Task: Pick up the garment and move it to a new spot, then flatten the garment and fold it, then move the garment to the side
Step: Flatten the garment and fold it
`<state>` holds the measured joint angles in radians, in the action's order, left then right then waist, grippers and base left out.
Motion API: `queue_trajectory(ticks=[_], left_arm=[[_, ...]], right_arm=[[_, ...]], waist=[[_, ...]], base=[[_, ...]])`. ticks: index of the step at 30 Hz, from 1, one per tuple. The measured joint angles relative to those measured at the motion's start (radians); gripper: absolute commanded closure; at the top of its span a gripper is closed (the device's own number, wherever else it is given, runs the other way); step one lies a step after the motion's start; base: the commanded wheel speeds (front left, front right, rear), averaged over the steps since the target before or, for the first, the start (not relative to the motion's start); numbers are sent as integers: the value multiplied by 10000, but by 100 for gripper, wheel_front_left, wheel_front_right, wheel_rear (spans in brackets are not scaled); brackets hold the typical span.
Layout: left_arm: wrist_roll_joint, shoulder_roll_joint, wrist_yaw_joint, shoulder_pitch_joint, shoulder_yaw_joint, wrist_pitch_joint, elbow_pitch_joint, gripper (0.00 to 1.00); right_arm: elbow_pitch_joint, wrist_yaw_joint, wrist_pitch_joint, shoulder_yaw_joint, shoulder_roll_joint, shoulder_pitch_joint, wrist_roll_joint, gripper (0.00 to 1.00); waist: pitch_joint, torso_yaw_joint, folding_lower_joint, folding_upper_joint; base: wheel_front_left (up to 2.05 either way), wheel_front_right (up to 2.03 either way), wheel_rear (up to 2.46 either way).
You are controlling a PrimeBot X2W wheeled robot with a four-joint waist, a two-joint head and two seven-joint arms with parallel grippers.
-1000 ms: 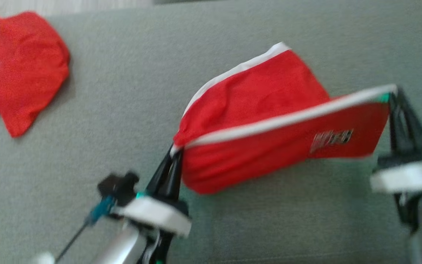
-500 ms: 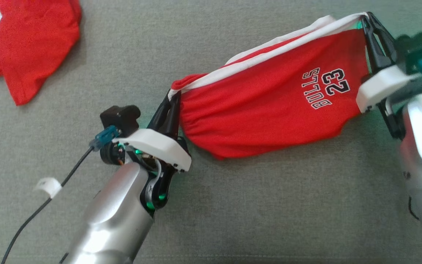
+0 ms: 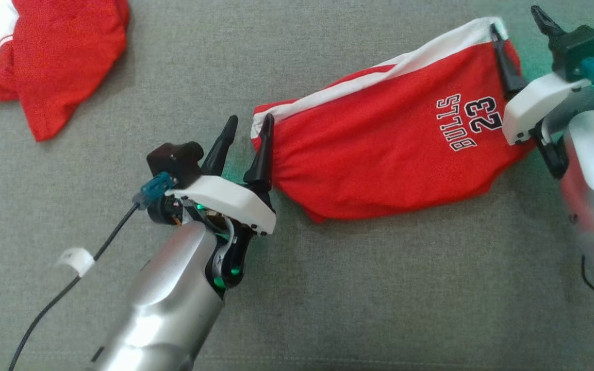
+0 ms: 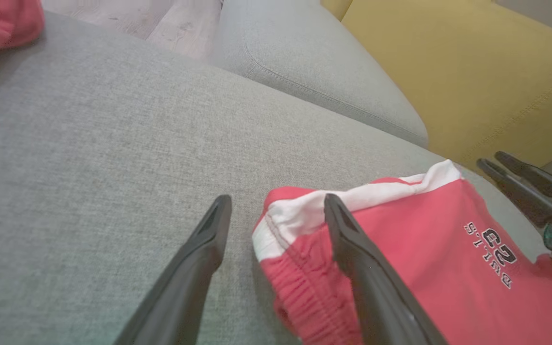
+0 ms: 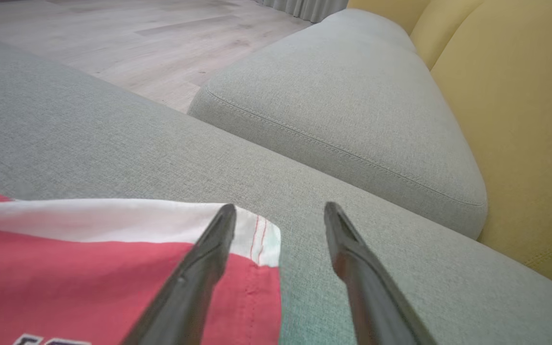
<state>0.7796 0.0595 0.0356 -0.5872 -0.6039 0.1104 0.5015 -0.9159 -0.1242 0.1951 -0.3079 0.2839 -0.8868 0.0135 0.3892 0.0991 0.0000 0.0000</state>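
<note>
Red shorts (image 3: 379,159), seemingly lying rumpled.

Red shorts (image 3: 379,165) carry black, white-edged lettering (image 3: 469,121) "BULLS" with the number "23" beside it, lying sideways in the head view near the shorts' right end, and it shows smaller and blurry in the left wrist view

Grey sofa (image 5: 343,110), yellow backrest (image 5: 520,96), wooden floor (image 5: 137,38)

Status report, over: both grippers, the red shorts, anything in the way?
Left gripper and right gripper: jaws open, one at each end of the red shorts. Shorts lying on the grey cushion, folded in half. Other red garment to the left, apart.
</note>
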Motion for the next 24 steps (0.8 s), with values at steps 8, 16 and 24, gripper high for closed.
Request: queue_trajectory(ticks=[8, 16, 24], left_arm=[[-316, 621, 326, 1137, -12, 732, -872, 0], [-748, 1369, 1068, 2318, 489, 1214, -2263, 0], [-997, 1904, 1806, 3582, 1068, 1333, -3666, 0]], right_arm=[[-913, 0, 144, -522, -163, -126, 1087, 0], [-1448, 0, -917, -882, 345, 151, 2579, 0], [-1352, 0, -2155, -1427, 552, 1255, 4207, 0]], waist=[[-513, 59, -1, 0], [-1201, 177, -2, 0], [-1564, 611, -3, 0]], base=[[0, 0, 0], [0, 0, 0], [0, 0, 0]])
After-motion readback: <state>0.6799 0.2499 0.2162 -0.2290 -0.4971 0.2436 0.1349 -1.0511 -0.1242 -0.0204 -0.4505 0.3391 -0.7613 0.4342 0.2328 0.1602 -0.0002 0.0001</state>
